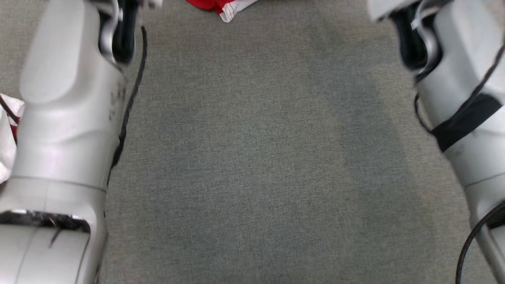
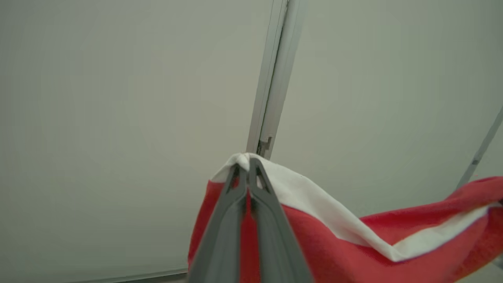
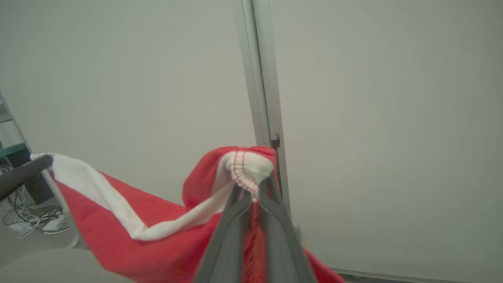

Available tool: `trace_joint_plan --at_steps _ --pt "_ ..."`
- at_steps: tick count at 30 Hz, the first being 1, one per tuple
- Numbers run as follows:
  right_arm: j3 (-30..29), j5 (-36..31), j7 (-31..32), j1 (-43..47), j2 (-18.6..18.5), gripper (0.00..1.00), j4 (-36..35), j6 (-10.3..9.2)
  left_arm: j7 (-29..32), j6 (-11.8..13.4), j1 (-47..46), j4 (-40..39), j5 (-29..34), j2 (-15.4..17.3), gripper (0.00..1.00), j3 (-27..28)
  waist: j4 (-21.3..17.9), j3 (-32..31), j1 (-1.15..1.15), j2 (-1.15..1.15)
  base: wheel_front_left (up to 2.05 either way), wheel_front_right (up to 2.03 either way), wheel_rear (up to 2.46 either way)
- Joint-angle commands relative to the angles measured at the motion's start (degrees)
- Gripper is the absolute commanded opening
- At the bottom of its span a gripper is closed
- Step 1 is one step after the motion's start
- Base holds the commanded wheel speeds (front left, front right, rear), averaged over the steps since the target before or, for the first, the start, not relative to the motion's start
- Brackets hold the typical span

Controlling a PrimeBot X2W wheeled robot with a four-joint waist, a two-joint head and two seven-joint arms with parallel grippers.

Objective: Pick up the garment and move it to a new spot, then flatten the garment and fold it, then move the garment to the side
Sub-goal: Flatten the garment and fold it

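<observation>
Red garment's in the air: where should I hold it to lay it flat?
Grip the white trimmed edge, one pinch near each end, coming edge-on so the fingers close across it, as the left gripper and right gripper do. That edge spans between them and the garment hangs from it, so it should spread flat.

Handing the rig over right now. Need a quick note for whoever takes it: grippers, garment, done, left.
Left gripper: shut on the garment's white edge.
Right gripper: shut on a white stitched hem.
Garment: red and white, lifted, slung between both grippers above the grey surface.
Done: pickup.
Left: lay down at new spot, flatten, fold, move aside.
</observation>
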Motion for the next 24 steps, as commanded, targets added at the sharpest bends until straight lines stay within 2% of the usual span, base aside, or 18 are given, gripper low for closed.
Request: trace_joint_plan --at_steps 1,5,8,11,20,24 --pt "1.3 1.3 -0.5 1.9 0.6 0.00 1.8 0.00 0.0 -0.3 2.1 1.7 -0.3 0.2 0.00 0.3 0.0 0.5 0.00 0.00 0.00 0.00 0.00" --pt "4.1 4.1 -0.6 7.0 1.1 0.00 3.6 0.00 0.0 -0.7 8.9 4.6 -1.8 0.0 0.00 0.8 0.0 1.2 0.00 0.00 0.00 0.00 0.00" --pt "3.8 4.9 -0.6 12.2 0.1 0.00 1.9 0.00 0.0 -0.7 13.9 4.6 -2.9 0.0 0.00 -0.3 0.4 1.8 0.00 0.00 0.00 0.00 0.00" --pt "3.3 4.5 -0.5 17.8 -0.8 0.00 0.1 0.00 0.0 0.3 18.8 3.2 -3.2 0.0 0.00 -0.6 0.6 1.8 0.00 0.00 0.00 0.00 0.00" --pt "-0.6 2.6 -0.5 32.8 -2.8 0.00 -10.3 0.00 0.0 0.7 30.9 -6.8 -0.3 0.0 0.00 -0.9 1.8 -0.8 0.00 0.00 0.00 0.00 0.00" --pt "-3.5 1.6 -0.5 41.0 -3.8 0.00 -17.5 0.01 0.0 0.6 38.4 -14.7 1.2 0.0 0.00 -0.4 2.1 -3.0 0.00 0.00 0.00 0.00 0.00"
